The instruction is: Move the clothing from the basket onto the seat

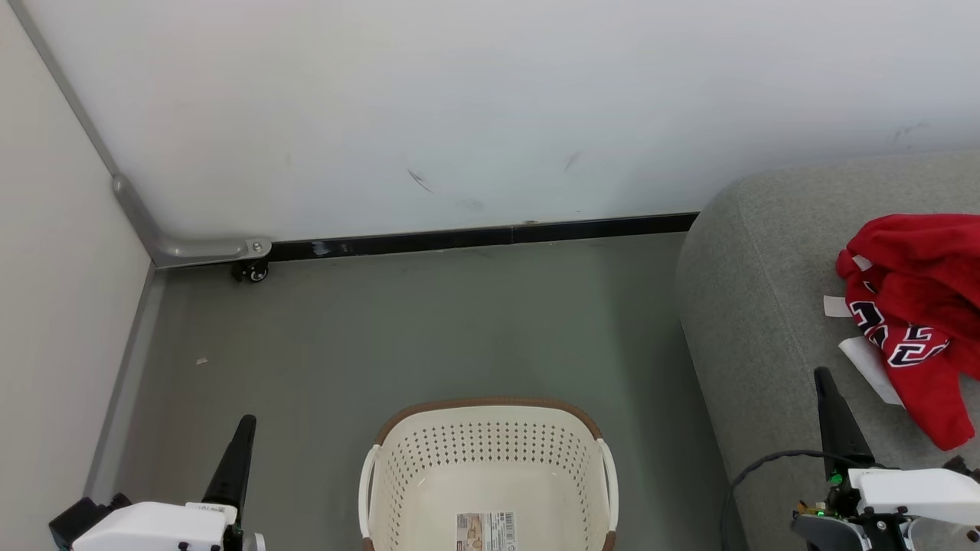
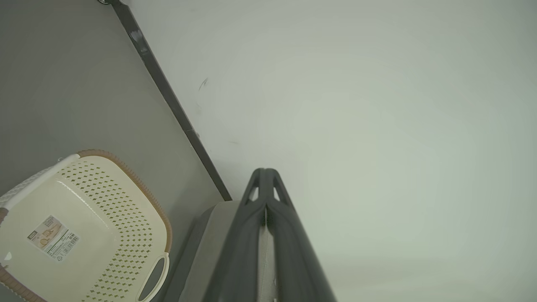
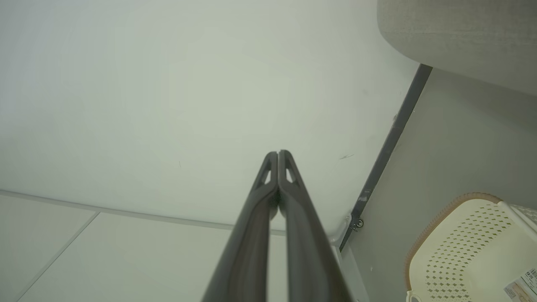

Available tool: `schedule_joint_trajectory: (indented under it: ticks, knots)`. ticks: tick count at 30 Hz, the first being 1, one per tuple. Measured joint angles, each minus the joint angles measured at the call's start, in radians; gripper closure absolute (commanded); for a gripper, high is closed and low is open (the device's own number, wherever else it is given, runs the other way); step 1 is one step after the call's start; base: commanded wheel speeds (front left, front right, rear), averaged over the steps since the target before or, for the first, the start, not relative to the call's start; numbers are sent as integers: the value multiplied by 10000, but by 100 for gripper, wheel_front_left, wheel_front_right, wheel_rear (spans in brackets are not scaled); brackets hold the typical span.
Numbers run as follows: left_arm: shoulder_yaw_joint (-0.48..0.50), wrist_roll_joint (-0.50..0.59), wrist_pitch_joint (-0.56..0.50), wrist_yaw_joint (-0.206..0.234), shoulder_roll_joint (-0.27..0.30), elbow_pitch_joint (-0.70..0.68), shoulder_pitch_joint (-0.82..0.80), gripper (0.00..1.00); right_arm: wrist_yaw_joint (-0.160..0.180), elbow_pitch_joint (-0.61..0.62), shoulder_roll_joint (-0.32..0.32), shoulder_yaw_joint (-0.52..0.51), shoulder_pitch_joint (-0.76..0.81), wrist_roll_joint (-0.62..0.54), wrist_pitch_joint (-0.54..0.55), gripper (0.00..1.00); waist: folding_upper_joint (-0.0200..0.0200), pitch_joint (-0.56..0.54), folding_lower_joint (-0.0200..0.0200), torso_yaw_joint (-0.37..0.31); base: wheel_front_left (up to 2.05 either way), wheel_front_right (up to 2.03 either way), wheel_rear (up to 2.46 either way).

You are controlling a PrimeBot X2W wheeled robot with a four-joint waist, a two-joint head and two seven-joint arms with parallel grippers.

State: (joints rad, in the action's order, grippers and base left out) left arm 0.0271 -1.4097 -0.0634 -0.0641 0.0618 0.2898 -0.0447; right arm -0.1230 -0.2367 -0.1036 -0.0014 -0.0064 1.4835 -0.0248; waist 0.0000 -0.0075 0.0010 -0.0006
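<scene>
The red clothing (image 1: 919, 306) lies bunched on the grey seat (image 1: 758, 306) at the right, its black white-outlined numerals facing up. The cream basket (image 1: 490, 467) with the brown rim stands on the floor at bottom centre, holding no clothes, its barcode sticker (image 1: 485, 531) showing on the bottom. My left gripper (image 1: 245, 425) is shut at the lower left, over the floor, left of the basket. My right gripper (image 1: 824, 378) is shut at the lower right, over the seat, just left of the clothing. Both wrist views show the fingers (image 2: 264, 176) (image 3: 278, 156) pressed together with nothing held.
A white wall (image 1: 490, 107) with a black skirting strip (image 1: 475, 237) closes the far side. A grey metal bracket with a small caster (image 1: 253, 269) sits in the left corner. A pale panel (image 1: 53, 306) lines the left. Grey floor (image 1: 398, 329) lies between basket and wall.
</scene>
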Motion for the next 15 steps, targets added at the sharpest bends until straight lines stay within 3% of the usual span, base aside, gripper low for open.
schedule_joint_trajectory:
  ticks: [15]
  knots:
    - [587, -1900, -508, -550, -226, -23, -210, 100, 0, -184, -119, -190, -409, 2144, 349, 100, 0, 100, -3, 8, 0, 0, 0]
